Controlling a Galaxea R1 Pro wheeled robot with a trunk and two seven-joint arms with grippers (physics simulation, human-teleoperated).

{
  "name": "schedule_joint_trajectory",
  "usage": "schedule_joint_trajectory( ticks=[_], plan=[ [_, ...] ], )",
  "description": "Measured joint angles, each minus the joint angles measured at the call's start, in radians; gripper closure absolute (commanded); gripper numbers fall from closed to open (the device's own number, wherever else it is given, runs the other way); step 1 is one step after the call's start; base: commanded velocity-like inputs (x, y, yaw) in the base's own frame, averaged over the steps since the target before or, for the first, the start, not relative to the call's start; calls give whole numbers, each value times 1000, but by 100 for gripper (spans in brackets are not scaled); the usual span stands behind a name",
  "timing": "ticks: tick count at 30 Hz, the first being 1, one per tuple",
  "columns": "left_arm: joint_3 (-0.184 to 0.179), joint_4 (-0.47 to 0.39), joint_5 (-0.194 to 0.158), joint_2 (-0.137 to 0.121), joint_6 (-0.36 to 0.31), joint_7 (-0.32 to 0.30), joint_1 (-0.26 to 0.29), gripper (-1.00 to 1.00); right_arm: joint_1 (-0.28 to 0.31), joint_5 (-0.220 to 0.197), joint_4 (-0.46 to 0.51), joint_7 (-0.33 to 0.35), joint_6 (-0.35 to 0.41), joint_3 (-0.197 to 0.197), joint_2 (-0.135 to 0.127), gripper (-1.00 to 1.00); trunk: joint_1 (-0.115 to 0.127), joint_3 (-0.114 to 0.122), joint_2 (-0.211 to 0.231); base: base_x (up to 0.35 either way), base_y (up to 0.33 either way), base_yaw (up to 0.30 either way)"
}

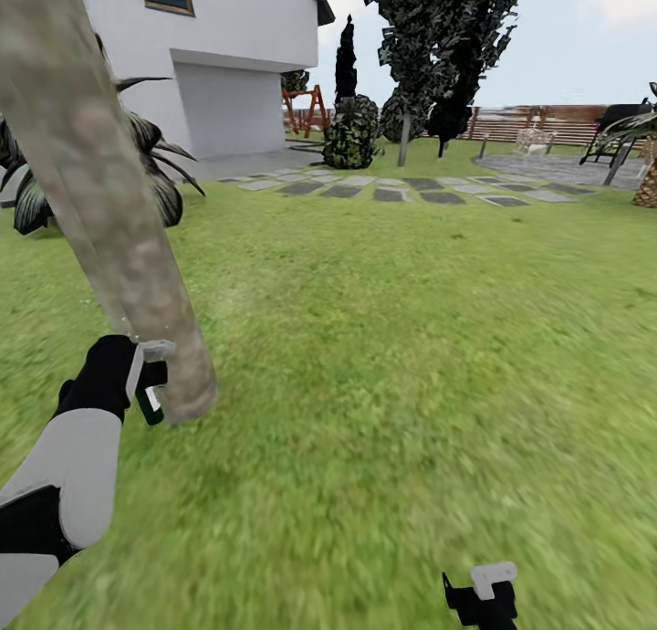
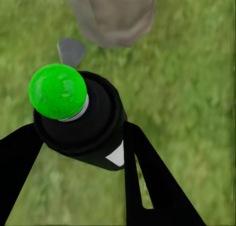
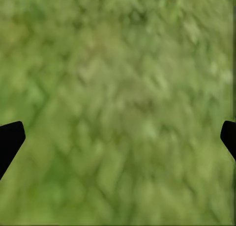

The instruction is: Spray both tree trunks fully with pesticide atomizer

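A robot on a garden lawn holds a spray bottle against the foot of a tree.

The left gripper (image 1: pixel 146 374) is closed around the pesticide atomizer (image 1: pixel 151 404), a dark bottle with a white patch, held just beside the base of the grey-brown tree trunk (image 1: pixel 109 219), which leans across the head view's left. In the left wrist view the bottle carries a bright green ball top (image 2: pixel 58 91) between black fingers (image 2: pixel 147 182). The right gripper (image 1: pixel 482 595) hangs low over the grass (image 1: pixel 411 356), its fingers spread wide apart with nothing between them. A second tree (image 1: pixel 404 137) stands far off near a white house (image 1: pixel 219 55).
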State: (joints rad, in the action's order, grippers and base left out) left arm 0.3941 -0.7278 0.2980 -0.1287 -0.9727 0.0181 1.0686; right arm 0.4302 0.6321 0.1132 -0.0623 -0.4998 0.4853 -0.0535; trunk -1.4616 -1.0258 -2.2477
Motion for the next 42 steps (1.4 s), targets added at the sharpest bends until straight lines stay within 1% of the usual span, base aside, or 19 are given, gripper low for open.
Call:
schedule_joint_trajectory(
  ticks=[5, 9, 11, 13, 16, 17, 35, 42],
  plan=[
    [0, -2, 2, -3, -2, 0, 4, 100, 0, 0, 0, 1, 0, 0, 1, -100, 0, 0, 0, 138, -21, 31],
    [0, -1, 4, -7, -16, 0, 41, 100, 0, 0, 1, 1, 0, 0, 1, -100, -1, 0, 0, 5, -1, 240],
    [-1, -2, 6, -14, -19, 1, 66, 100, 0, 0, 1, 1, 0, 0, 2, -100, -1, 0, 0, 0, 0, 274],
    [-1, -2, 6, -15, -19, 1, 73, 100, 0, 0, 1, 1, 0, 0, 2, -100, -1, 0, 0, 0, 0, 275],
    [-2, 1, 9, -10, -18, 1, 71, 100, 0, 0, 1, 1, 0, 0, 1, -100, 0, 0, 0, 99, -119, 93],
    [-2, 3, 4, -10, -18, 1, 70, 100, 0, 0, 1, 1, 0, 0, 1, -100, 0, 0, 0, 162, -196, 19],
    [-5, 5, 6, -13, -18, 1, 64, 100, 0, 0, 1, 1, 0, 0, 1, -100, 0, 0, 0, 112, -253, 4],
    [-6, 7, 6, -13, -17, 2, 61, 100, 0, 0, 1, 1, 0, 0, 2, -100, 0, 0, 0, 103, -259, 229]
  ],
)
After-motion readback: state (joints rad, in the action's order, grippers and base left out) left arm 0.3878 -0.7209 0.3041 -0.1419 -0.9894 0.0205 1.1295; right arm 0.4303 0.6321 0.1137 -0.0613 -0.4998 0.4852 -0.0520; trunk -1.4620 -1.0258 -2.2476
